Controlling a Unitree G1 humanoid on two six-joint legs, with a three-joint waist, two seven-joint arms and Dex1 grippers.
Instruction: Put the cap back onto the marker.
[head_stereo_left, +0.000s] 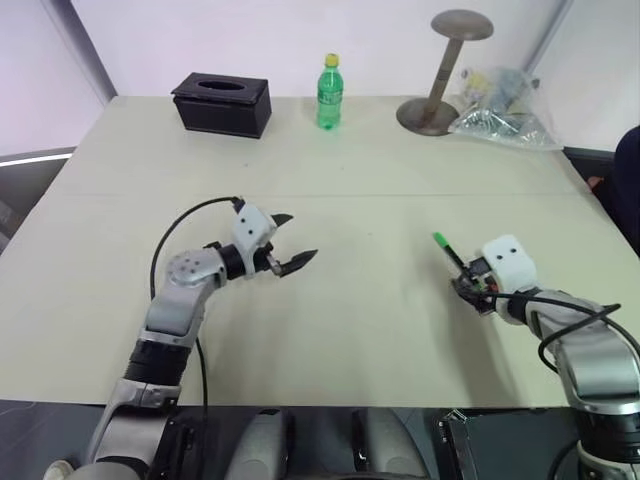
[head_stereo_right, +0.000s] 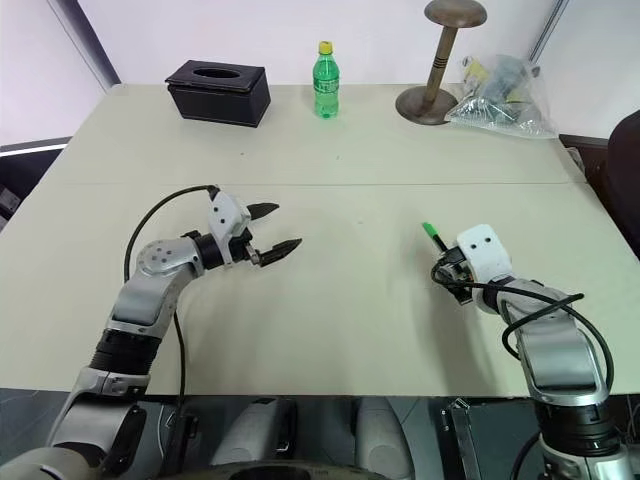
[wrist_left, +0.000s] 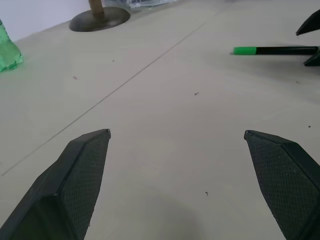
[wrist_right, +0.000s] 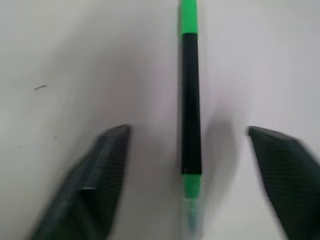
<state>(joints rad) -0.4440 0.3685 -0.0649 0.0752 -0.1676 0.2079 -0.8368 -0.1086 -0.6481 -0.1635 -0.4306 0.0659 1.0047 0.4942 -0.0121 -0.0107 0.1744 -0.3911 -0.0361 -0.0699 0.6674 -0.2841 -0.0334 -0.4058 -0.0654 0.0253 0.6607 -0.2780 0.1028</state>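
Observation:
The marker (wrist_right: 190, 100), slim and black, lies on the cream table (head_stereo_left: 350, 320) at the right. The bright green cap (wrist_right: 188, 15) sits on the marker's far end, and a short green piece shows at its near end. My right gripper (wrist_right: 189, 129) is open around the marker, one finger on each side, neither touching it. From the head views the marker (head_stereo_left: 448, 252) pokes out ahead of the right gripper's white housing. My left gripper (head_stereo_left: 300, 236) hovers open and empty over the table's middle left, pointing towards the marker (wrist_left: 280, 50).
Along the table's far edge stand a black tissue box (head_stereo_left: 221, 103), a green bottle with a yellow lid (head_stereo_left: 329, 92), a brown stand (head_stereo_left: 440, 75) and a clear plastic bag (head_stereo_left: 500, 105). The table's near edge runs just below both arms.

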